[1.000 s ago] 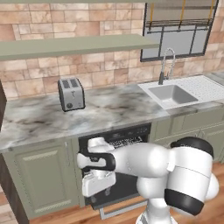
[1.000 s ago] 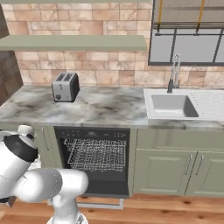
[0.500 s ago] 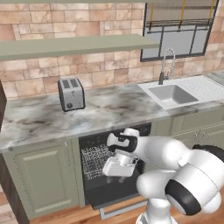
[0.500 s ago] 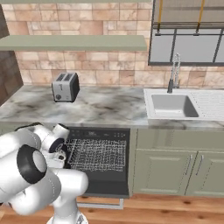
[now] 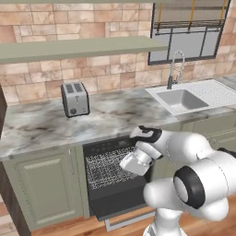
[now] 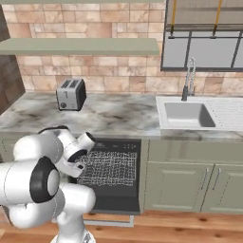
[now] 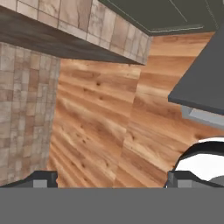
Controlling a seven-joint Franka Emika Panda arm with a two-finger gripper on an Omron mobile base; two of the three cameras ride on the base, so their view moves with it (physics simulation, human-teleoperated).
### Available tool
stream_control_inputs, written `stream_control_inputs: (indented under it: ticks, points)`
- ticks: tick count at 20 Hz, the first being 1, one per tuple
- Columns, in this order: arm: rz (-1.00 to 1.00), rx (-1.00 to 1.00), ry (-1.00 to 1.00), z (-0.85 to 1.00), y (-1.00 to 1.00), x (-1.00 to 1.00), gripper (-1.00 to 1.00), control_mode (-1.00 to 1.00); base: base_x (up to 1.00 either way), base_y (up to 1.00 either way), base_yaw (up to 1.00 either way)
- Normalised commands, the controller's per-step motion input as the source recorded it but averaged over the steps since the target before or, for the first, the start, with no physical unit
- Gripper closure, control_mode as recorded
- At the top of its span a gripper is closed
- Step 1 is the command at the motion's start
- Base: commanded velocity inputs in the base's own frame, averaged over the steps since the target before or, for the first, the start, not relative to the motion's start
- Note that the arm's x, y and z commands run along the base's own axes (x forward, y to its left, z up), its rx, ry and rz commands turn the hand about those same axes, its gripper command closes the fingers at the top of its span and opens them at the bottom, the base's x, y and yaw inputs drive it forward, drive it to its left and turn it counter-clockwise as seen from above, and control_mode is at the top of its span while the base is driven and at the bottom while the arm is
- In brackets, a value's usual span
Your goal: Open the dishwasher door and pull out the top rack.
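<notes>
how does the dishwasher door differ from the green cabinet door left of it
The dishwasher door is black and dropped open toward the floor, its silver bar handle at the outer edge; the cabinet door is sage green, panelled, upright and shut. The open one exposes the top rack. Both sit under the same marble counter.

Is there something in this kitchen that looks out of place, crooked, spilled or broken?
Nothing looks spilled or broken. The toaster stands upright on the counter. The dishwasher door hangs down open, showing the top rack, which fits the job. The open pincer holds nothing.
</notes>
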Motion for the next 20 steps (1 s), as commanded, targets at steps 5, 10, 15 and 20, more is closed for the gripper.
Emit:
stream_control_inputs:
  ticks: [5,10,15,20]
  points:
    - [-0.06,0.03,0.0,-0.05,-0.06,0.37,-1.0,-1.0,0.0,0.0,0.0]
    - [-0.17,0.06,0.02,-0.12,-0.07,0.34,-1.0,-1.0,0.0,0.0,0.0]
    - [-0.23,0.27,0.13,-0.09,-0.38,0.28,-1.0,-1.0,0.0,0.0,0.0]
    - [-0.24,0.24,0.04,-0.12,-0.33,0.09,-1.0,-1.0,0.0,0.0,0.0]
